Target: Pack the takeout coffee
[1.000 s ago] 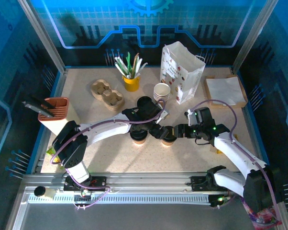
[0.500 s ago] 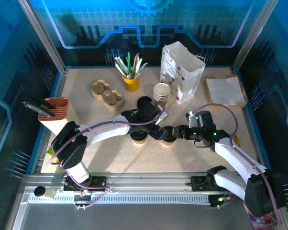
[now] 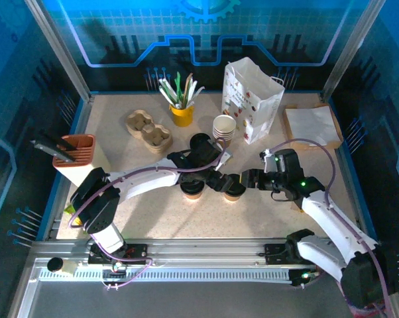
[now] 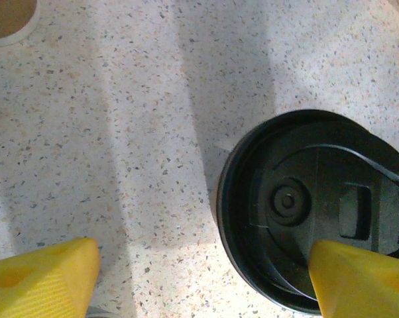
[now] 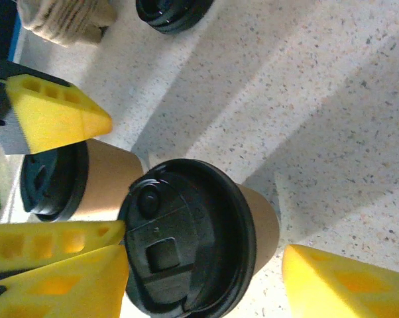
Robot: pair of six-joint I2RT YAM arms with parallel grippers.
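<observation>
Robot lab: alu frame (image 3: 58, 48), blue panels (image 3: 186, 33).

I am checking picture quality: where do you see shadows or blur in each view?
Top external: sharp, blue glow on the back wall, table brightly lit. Left wrist: soft shadow bands cross the table beside the black lid; the left fingertips are blurred. Right wrist: the lidded cup throws a shadow rightward; right fingertips blurred.

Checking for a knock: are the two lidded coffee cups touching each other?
Apart. The top external view shows the left cup and the right cup standing separately, with a clear gap between them.
</observation>
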